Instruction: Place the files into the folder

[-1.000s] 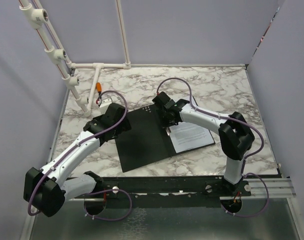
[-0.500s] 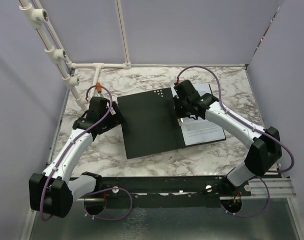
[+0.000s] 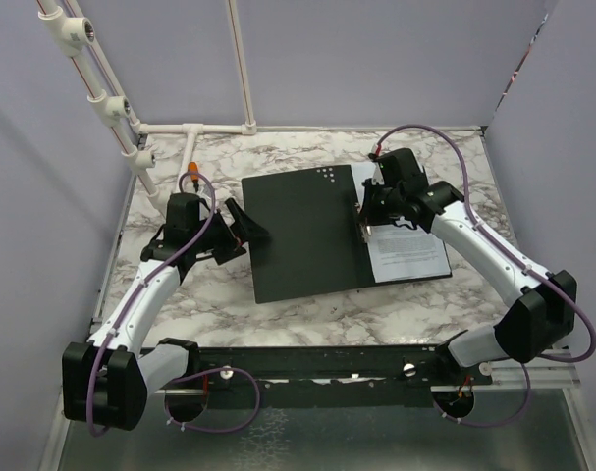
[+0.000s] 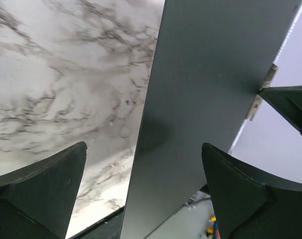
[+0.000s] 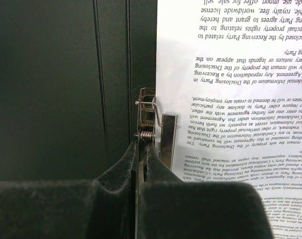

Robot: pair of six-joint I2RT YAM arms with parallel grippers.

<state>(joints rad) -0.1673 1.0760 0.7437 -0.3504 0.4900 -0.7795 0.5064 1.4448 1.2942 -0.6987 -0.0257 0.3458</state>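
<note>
My left arm (image 3: 145, 289) reaches forward, wrist turned inward; my left jaws spread wide, gripping nothing, just beside left edge of folder (image 3: 302, 231). My right arm (image 3: 484, 250) stretched forward, elbow out, wrist bent in over spine; my right jaws pinched tight on lever of spine clip (image 5: 151, 124). Folder hangs open above marble bench (image 3: 455, 162), black inside up. Files (image 3: 410, 257) flat on its right half, inner edge at clip

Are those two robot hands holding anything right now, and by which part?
The right gripper pinches the folder by its metal spine clip, fingers shut. The left gripper hangs open beside the folder, holding nothing.
</note>
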